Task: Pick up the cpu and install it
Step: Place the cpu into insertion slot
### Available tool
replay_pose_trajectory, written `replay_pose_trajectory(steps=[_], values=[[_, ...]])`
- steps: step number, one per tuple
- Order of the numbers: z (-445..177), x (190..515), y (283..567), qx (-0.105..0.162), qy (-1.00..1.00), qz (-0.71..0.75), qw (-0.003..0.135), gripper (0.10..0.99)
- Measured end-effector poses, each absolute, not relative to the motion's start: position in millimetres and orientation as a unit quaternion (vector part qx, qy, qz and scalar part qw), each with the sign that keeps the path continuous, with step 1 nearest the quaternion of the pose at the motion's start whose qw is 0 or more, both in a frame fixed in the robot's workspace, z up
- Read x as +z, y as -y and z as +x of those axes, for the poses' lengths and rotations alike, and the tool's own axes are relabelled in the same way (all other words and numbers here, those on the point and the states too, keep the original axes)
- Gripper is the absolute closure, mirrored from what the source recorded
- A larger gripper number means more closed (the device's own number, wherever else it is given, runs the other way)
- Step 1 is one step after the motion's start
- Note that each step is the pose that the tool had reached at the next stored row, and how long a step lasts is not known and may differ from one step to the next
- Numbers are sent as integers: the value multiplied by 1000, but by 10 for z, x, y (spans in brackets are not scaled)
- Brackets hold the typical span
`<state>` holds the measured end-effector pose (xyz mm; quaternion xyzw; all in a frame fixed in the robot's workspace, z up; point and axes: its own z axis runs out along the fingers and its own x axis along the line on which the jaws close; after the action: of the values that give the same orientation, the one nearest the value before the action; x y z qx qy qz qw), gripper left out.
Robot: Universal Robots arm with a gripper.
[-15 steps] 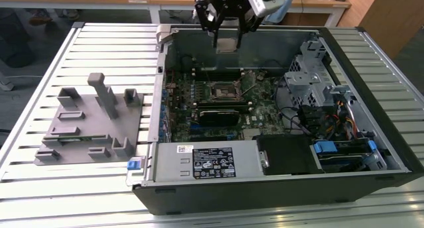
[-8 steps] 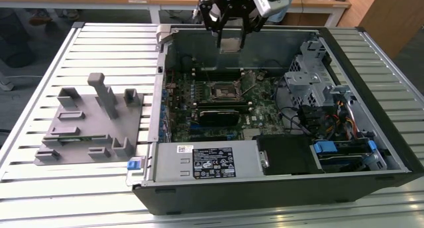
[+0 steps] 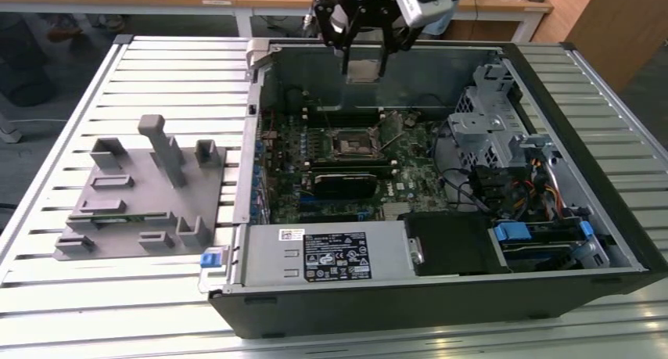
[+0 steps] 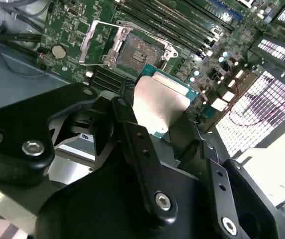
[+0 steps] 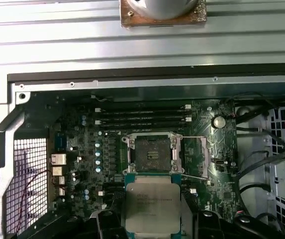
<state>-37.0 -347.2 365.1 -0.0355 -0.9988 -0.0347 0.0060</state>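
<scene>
– Nearest edge: black sheet-metal computer case (image 3: 439, 308), lying flat on a slatted metal table (image 3: 62, 296), lid off so the board faces up. Far left?
– Grey moulded plastic holder with upright pegs (image 3: 146, 191), outside the case on the exterior view's left. Matte, blocky, slots cut to seat parts
– Middle?
– Green circuit board (image 5: 217, 164) carrying a black square socket with a bright metal frame (image 5: 151, 153). The frame is swung open, contact bed bare. Black two-finger gripper (image 3: 364, 66) pinches the small flat square cpu with a dull silvery metal top and green rim (image 4: 162, 107) by two opposite edges, face up. Chip aloft over the case, clear of the socket. The edge grip spares the underside, I judge
– Right?
– Perforated grey steel drive cage (image 3: 490, 128), cables bundled alongside
</scene>
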Motion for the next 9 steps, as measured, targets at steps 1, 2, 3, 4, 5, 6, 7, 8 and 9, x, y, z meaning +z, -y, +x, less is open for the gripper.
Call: replay_pose_trajectory(steps=[1,2,3,4,5,6,7,8,9], values=[[-370,3650,3471,-35,998,-43,6,553],[-369,3650,3470,-35,998,-50,5,553],[-369,3650,3469,-35,998,-57,5,553],[-369,3649,3469,-35,997,-64,5,553],[-370,3649,3469,-35,997,-73,5,553],[-370,3649,3469,-35,996,-80,4,553],[-370,3648,3468,-35,996,-88,4,553],[-369,3647,3468,-35,994,-101,4,553],[-370,3646,3467,-35,993,-112,3,553]])
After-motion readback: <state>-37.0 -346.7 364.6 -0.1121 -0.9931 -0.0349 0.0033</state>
